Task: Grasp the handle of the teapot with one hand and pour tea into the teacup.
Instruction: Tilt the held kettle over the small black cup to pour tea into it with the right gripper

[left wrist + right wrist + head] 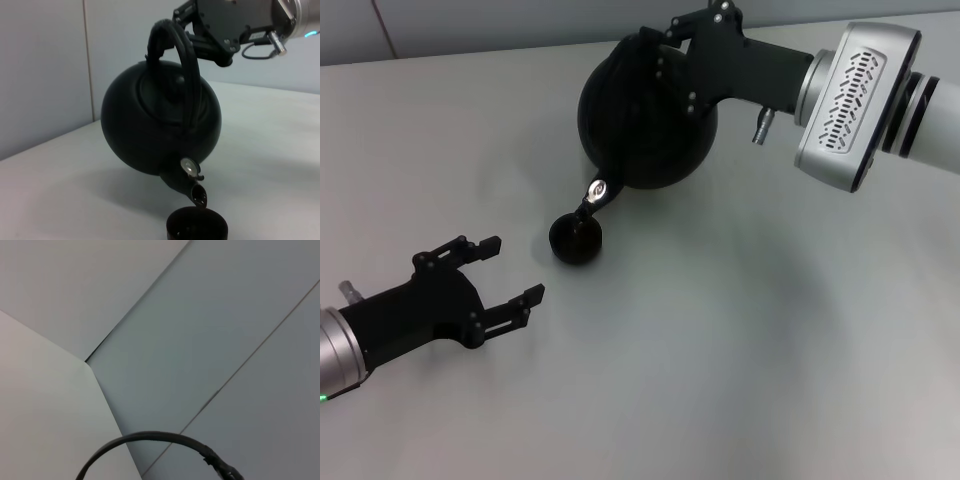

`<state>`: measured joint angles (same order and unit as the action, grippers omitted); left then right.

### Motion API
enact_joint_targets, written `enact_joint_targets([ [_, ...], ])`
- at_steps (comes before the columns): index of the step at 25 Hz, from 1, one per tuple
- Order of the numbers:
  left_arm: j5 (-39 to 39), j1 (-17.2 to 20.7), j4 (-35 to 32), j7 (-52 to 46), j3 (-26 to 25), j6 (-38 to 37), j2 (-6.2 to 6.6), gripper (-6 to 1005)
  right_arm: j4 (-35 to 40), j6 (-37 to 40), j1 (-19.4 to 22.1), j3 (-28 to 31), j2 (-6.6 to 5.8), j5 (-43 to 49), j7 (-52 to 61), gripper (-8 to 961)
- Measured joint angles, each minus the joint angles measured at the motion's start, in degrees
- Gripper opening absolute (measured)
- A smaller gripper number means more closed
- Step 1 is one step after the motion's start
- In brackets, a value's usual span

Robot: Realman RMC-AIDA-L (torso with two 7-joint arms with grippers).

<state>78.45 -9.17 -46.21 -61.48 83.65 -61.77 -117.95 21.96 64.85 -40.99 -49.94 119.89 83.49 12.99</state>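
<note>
The round black teapot (645,130) hangs tilted above the table, its short spout (588,207) pointing down just over the small dark teacup (575,240). My right gripper (668,45) is shut on the arched black handle (186,70) at the top of the pot. The left wrist view shows the spout (194,189) right above the cup's rim (196,226). No tea can be seen. My left gripper (512,270) is open and empty at the lower left, a short way from the cup. The handle's hoop also shows in the right wrist view (150,437).
The grey table (770,350) carries only the cup. A pale wall (45,65) stands behind the table's far edge. The right arm's silver forearm (850,100) reaches in from the upper right.
</note>
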Motion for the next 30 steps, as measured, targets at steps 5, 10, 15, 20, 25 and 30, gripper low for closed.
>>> enact_joint_targets([
  [5,0.16,-0.21,0.17,-0.07,-0.07,-0.05,0.0,802,0.01,-0.04,-0.08,-0.07,0.0,0.0,0.0,69],
  [10,0.19,-0.24,0.17,-0.09,-0.07,-0.07,0.0,802,0.01,-0.17,-0.14,-0.07,0.0,0.0,0.02,69],
  [15,0.21,-0.24,0.16,-0.11,-0.07,-0.11,0.0,802,0.49,-0.74,-0.1,-1.4,0.0,-0.27,0.03,69],
  [20,0.21,-0.24,0.16,-0.13,-0.07,-0.11,0.0,802,1.52,-2.33,0.5,-5.87,0.0,-4.16,0.05,70],
  [25,0.21,-0.24,0.16,-0.14,-0.07,-0.11,0.0,802,2.26,-3.78,1.04,-8.73,0.0,-6.71,0.56,70],
  [30,0.21,-0.24,0.16,-0.14,-0.07,-0.1,0.0,802,2.13,-4.11,1.07,-8.82,0.0,-6.77,1.47,70],
])
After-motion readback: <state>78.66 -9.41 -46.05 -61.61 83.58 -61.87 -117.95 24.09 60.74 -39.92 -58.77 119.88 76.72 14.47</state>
